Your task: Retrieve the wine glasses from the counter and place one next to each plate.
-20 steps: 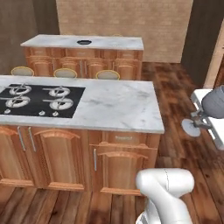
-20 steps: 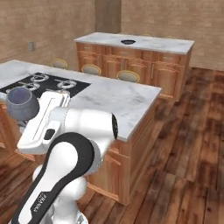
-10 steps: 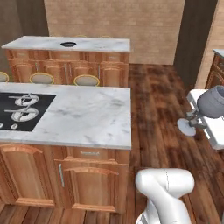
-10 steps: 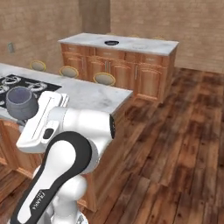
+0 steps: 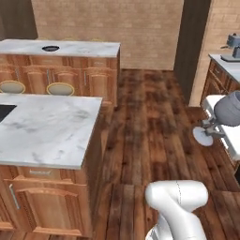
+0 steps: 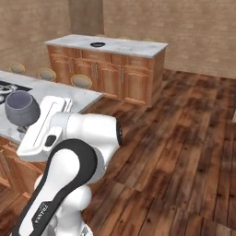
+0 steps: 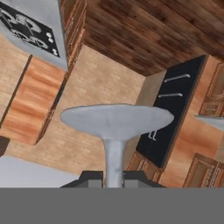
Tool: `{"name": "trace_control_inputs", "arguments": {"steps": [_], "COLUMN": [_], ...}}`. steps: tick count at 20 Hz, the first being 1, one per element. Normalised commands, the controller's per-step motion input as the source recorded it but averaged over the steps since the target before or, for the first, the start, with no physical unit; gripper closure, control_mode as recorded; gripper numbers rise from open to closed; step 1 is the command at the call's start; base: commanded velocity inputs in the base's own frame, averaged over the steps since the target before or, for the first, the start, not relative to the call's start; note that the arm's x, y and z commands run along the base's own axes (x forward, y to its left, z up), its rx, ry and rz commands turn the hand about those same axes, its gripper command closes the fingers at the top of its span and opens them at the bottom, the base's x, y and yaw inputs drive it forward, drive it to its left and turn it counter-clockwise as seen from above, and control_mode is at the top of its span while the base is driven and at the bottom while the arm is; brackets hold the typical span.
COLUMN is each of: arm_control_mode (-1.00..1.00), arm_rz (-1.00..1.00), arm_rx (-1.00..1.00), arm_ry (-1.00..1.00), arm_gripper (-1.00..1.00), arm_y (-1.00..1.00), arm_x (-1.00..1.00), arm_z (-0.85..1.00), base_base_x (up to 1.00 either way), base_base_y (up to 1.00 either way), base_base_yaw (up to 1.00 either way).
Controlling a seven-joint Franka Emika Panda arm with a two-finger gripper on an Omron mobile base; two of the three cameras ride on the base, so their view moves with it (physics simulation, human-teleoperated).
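Home kitchen, marble island top (image 5: 44,129), wooden cabinets (image 6: 110,76), round stools (image 5: 60,88), brick walls (image 5: 108,23), plank floor (image 5: 150,136)

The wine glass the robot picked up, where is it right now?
The wine glass is held by its stem in the gripper, in front of the arm above the wooden floor, away from the marble island.

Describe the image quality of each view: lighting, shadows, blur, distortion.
Left base view: flat, even rendered light, slightly soft; the translucent bluish-grey stemmed wine glass reads blurry at the right edge. Right base view: the same even light, a soft sheen on the white arm. Hand view: rolled, so the wooden floor sits on top; the glass's round foot looms large between the gripper tips.
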Motion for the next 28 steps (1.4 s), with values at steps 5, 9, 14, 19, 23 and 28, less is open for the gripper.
{"name": "trace_control_inputs", "arguments": {"steps": [5, 9, 14, 19, 23, 28], "arm_control_mode": [1.00, 1.00, 1.00, 1.00, 1.00, 1.00], "arm_rz": [0.00, 0.00, 0.00, 0.00, 0.00, 0.00], "arm_rx": [0.00, 0.00, 0.00, 0.00, 0.00, 0.00], "arm_ry": [0.00, 0.00, 0.00, 0.00, 0.00, 0.00], "arm_gripper": [1.00, 1.00, 1.00, 1.00, 1.00, 1.00], "arm_y": [0.00, 0.00, 0.00, 0.00, 0.00, 0.00], "arm_x": [0.00, 0.00, 0.00, 0.00, 0.00, 0.00], "arm_z": [0.00, 0.00, 0.00, 0.00, 0.00, 0.00], "base_base_x": [1.00, 1.00, 1.00, 1.00, 1.00, 1.00], "base_base_y": [-0.88, -0.08, -0.16, 0.12, 0.84, 1.00], "base_base_yaw": [0.16, 0.10, 0.15, 0.02, 0.06, 0.08]}}
